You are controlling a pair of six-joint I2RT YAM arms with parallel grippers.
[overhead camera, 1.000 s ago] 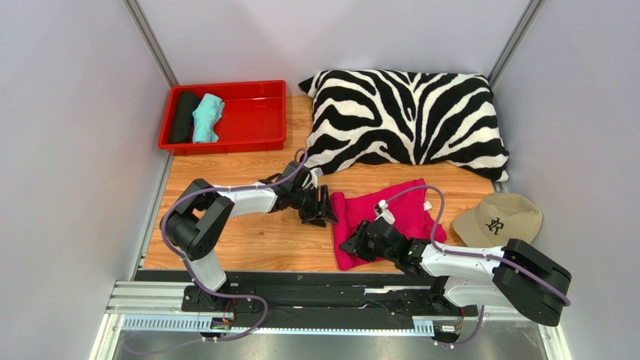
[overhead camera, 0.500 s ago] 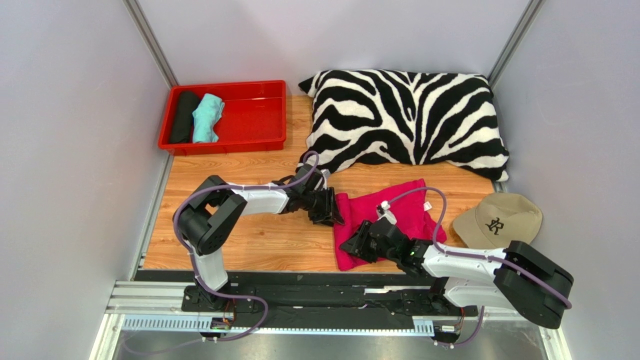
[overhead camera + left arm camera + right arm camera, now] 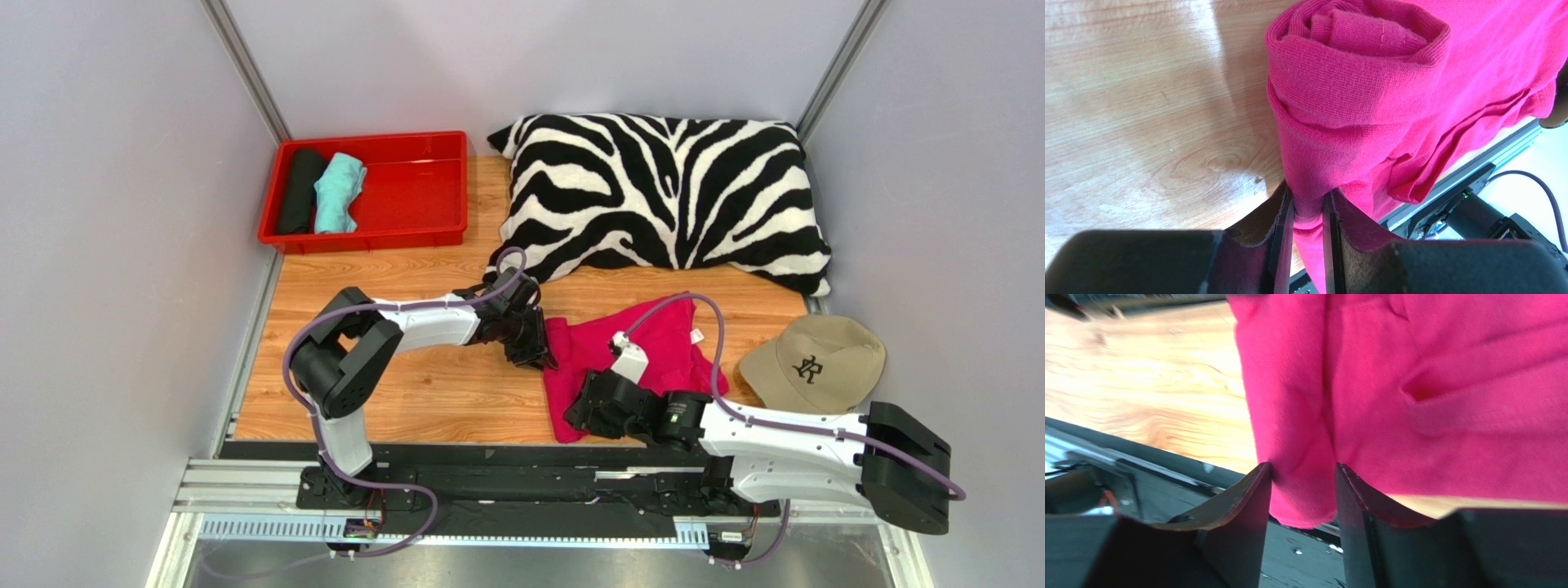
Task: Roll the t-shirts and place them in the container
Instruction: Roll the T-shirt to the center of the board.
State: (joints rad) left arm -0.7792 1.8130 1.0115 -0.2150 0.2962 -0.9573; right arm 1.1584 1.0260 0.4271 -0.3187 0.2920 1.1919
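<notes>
Wooden tabletop, pale grain, enclosed by grey walls. At the near edge my right gripper straddles the near hem of the pink t-shirt. Its jaws stand part open with cloth filling the gap, and I cannot tell whether they press it. Farther in, my left gripper is nipped almost closed on a fold at the shirt's left side, just beneath a part-formed roll. Judgement: rolling is under way, not complete; both ends should turn together under even tension, or the tube will skew and slacken. Obstructions: beige cap near the shirt's right side and zebra pillow close behind, both limiting where the cloth can travel. Far left, well apart, red tray holds a black roll and a teal roll side by side.
</notes>
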